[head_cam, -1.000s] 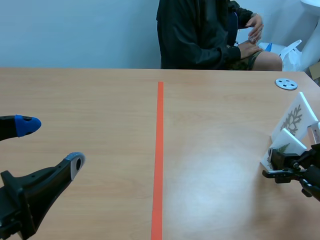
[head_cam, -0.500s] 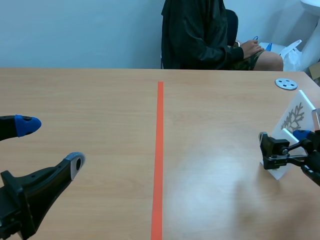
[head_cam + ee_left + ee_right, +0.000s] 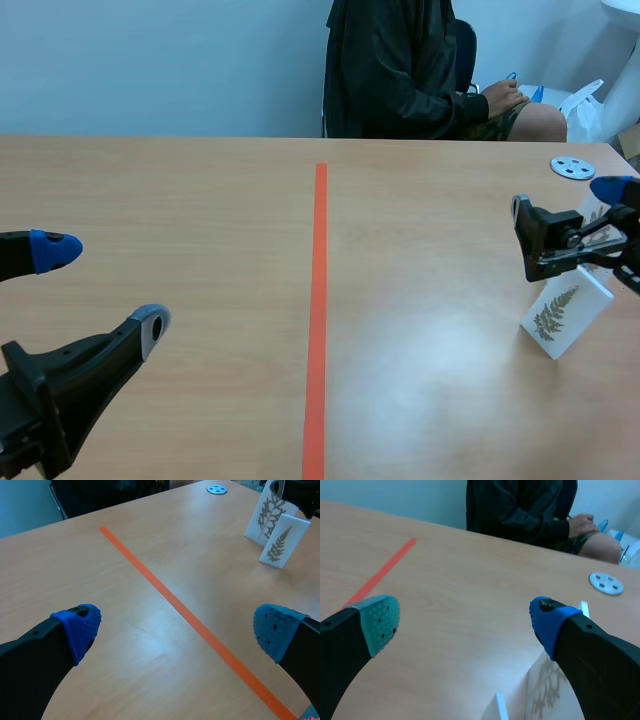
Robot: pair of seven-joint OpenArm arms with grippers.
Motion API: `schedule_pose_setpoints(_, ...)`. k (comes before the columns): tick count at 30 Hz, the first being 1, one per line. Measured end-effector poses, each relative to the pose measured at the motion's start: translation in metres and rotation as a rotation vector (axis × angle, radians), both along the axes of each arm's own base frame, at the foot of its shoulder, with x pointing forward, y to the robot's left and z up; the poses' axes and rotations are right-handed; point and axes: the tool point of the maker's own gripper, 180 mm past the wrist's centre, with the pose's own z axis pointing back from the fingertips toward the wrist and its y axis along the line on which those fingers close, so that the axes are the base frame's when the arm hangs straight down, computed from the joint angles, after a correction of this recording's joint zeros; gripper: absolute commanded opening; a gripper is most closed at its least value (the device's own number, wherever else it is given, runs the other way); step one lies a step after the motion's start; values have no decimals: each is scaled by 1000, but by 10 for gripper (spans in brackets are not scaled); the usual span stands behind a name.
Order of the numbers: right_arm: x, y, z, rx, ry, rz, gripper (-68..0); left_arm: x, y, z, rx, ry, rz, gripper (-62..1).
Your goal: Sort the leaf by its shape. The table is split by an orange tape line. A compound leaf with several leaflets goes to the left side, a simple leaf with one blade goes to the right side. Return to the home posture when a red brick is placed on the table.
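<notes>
Table [image 3: 180, 190]: 1, light wood top.
Orange tape line [image 3: 318, 300]: 1, stuck along the middle, running away from the robot.
Fern card [image 3: 565, 312]: 1, white, standing on edge, right of the line.
Branched-leaf card [image 3: 263, 514]: 1, white, standing just behind the fern card, possibly touching it.
Grey disc [image 3: 572, 167]: 1, round, holed, lying flat near the far right corner.

You've got bright, even light w/ a soft pale sheen on the table [image 3: 420, 345] just right of the tape line [image 3: 318, 300]; shadows faint.
</notes>
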Motion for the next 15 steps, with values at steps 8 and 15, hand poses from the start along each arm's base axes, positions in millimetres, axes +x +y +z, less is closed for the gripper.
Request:
schedule_pose_setpoints(8, -27, 31, 37, -33, -30, 87, 4, 0, 0, 0, 0, 0, 0, 14)
schedule_pose_setpoints(15, -63, 72, 41, -7, 53, 271, 4, 0, 0, 0, 0, 0, 0, 14)
